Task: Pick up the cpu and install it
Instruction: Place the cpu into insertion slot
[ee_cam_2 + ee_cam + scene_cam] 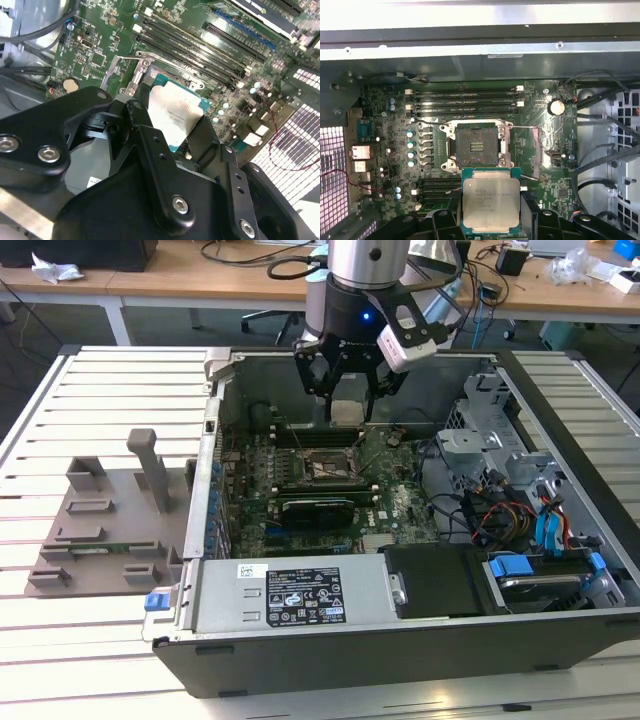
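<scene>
The black gripper point(348, 400) hung inside the open grey metal computer case point(400, 650), which lay on its side on the white slatted worktop point(90, 390), nearer the worktop's far edge than its near one. Its jaws were closed narrowly on the cpu point(491, 202), a small flat square chip with a silver-grey metal top plate and a thin teal-green board edge showing round it. In the first wrist view one jaw pressed each of two opposite edges, leaving the plate bare, with faint print on it.

The cpu was held clear above the green motherboard point(400, 505), plate side up and about level. In the first wrist view it sat just beside the square silver-framed socket point(476, 146), which stood open and empty, near the row of long black memory slots point(465, 98). The chip was not seated.

By its look, the cpu would be light and quite stiff, a thin plate that would not flex in a grip. The smooth metal top probably offered little friction, so the thin edges were the sensible hold, as here. The underside and the socket's contacts were likely delicate; a tilt or a slide across the socket could do damage.
</scene>
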Controlling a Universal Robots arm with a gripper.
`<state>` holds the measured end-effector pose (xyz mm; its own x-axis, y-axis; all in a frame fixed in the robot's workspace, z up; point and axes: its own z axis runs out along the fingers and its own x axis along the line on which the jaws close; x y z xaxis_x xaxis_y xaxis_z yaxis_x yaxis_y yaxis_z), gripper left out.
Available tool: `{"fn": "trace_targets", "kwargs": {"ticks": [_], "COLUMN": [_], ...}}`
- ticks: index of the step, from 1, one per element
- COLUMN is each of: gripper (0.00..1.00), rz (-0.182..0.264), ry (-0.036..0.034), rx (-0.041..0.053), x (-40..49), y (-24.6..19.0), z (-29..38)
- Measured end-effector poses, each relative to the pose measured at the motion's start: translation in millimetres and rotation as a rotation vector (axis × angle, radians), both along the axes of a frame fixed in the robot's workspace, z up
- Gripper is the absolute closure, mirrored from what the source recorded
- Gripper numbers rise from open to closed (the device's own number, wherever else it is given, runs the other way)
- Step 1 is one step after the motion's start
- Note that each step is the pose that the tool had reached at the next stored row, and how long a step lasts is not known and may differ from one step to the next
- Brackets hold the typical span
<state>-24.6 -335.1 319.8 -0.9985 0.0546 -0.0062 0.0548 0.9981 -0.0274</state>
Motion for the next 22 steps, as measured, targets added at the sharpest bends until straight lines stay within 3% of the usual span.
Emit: {"fn": "trace_targets", "kwargs": {"ticks": [4,9,15,22], "gripper": [0.45,0.45,0.45,0.45], "rz": [-0.124,-0.189,-0.311,-0.395], "ry": [0.0001,0.0,0.0001,0.0001], "rx": [0.0,-0.0001,0.0,0.0], "x": [0.0,0.0,0.0,0.0], "y": [0.0,0.0,0.0,0.0], "z": [-0.2,-0.4,-0.7,-0.8]}}
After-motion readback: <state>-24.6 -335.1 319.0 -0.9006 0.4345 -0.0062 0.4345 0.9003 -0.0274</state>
